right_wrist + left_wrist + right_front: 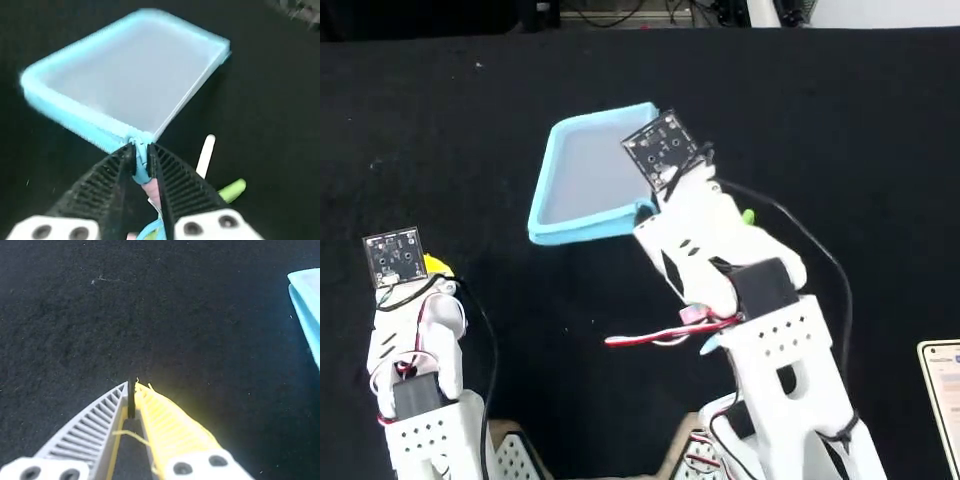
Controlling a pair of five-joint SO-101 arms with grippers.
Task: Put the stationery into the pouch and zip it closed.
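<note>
Pinching the pouch (130, 75) by its edge, the right gripper (141, 156) holds it; pens (205, 155) lie outside; left gripper (132, 396) fingers pressed together

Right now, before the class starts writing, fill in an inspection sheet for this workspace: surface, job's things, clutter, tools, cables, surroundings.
Surface: black cloth covers the table.
Job's things: light blue pouch; white stick and green piece on the cloth close to it.
Clutter: phone at the table's edge.
Tools: right tool shut on the pouch's blue edge; left tool shut, holding nothing, over bare cloth.
Cables: black cable and red and white wires along the right arm.
Surroundings: loose cords beyond the far edge.
</note>
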